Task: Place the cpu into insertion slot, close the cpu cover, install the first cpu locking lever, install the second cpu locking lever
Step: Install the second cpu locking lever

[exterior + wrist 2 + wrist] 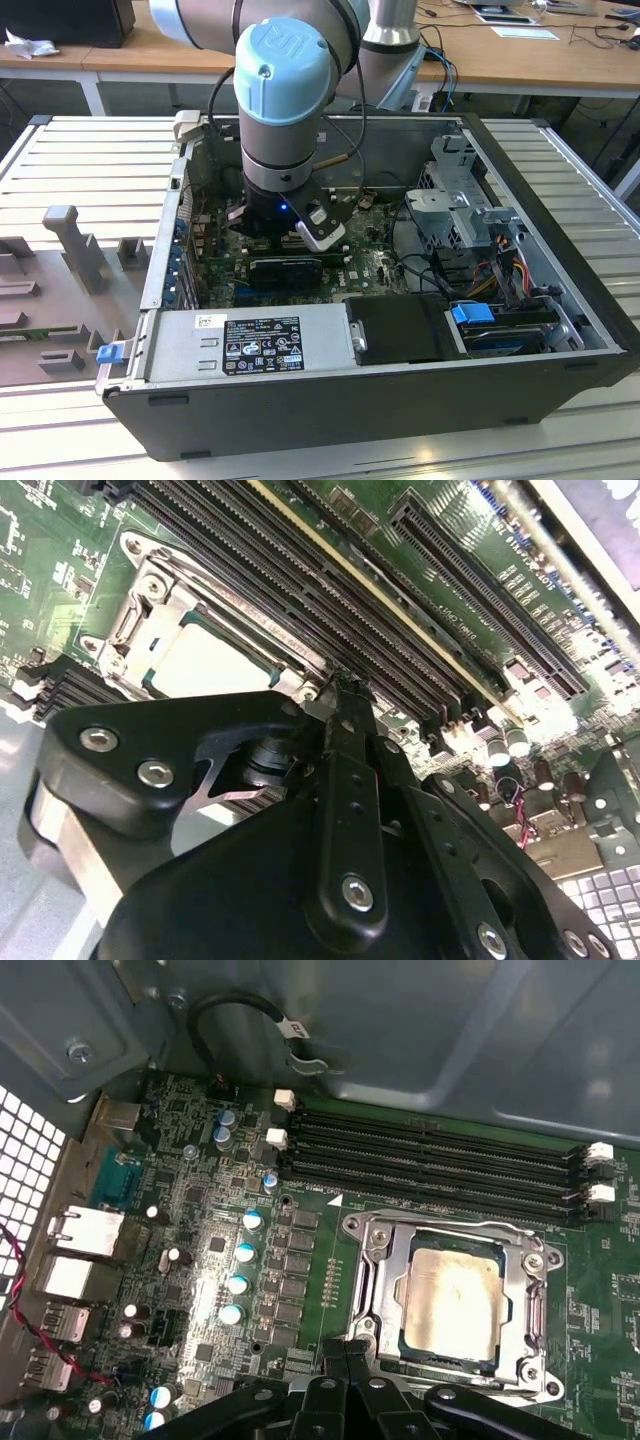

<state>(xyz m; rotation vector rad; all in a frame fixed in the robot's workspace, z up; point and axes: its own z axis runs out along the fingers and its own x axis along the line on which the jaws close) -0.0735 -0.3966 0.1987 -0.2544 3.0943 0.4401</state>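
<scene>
The open computer case [400, 400] lies on the slatted table [80, 160], and the arm [285, 90] reaches down into it over the motherboard [220, 1160]. In the first wrist view, four memory slots [440, 1155] run at 12 o'clock of the insertion slot [365, 1305]. The cpu cover [385, 1235] lies flat over the slot, framing the cpu [450, 1300], which sits seated in its cut-out. The tool [345, 695] hovers at the socket's edge, at 8 o'clock of the cpu, its fingers [350, 780] clenched together with nothing visible between them.
</scene>
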